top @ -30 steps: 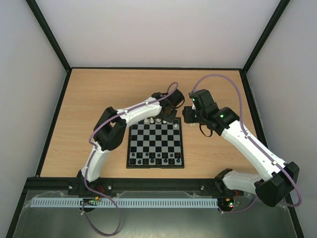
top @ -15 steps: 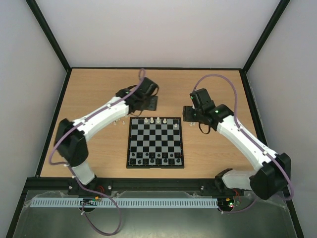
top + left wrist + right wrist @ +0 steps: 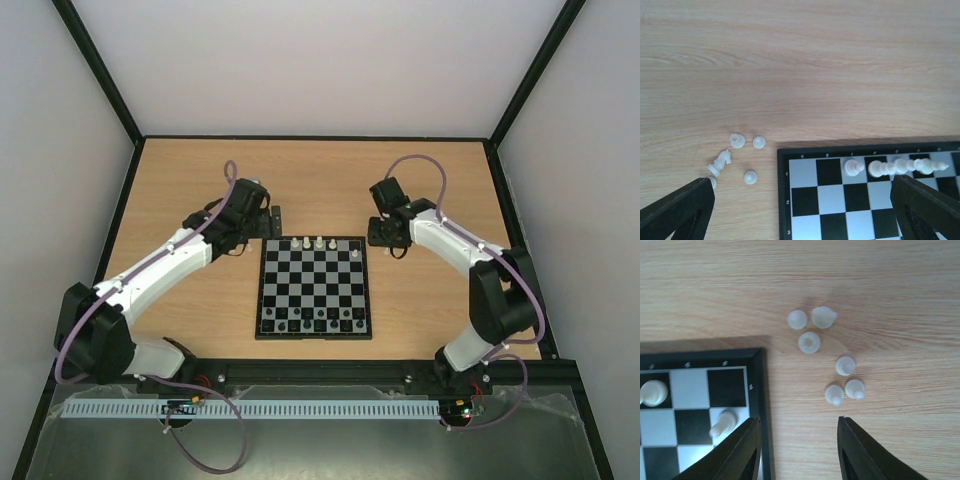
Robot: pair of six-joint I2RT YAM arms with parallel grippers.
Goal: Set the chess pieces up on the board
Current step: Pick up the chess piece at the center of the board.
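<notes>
Fingers (image 3: 680,212) of left gripper (image 3: 802,185) spread wide, empty, poised above loose chess pieces (image 3: 720,162) on bench (image 3: 800,60) off board's (image 3: 784,200) far-left corner, presumably for pickup; right gripper (image 3: 797,432) half-parted, empty, over pieces off far-right corner.

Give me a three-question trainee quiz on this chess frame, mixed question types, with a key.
1. True or false: the left gripper is holding something.
2. How many loose chess pieces lie on the table in the right wrist view, ahead of the right gripper? A three, B six, C nine.
3. Fill in: in the top view, the whitish pieces already on the board stand along its ___ row.
Key: 1 false, its jaws are wide open and empty. 2 B. 3 far.
</notes>
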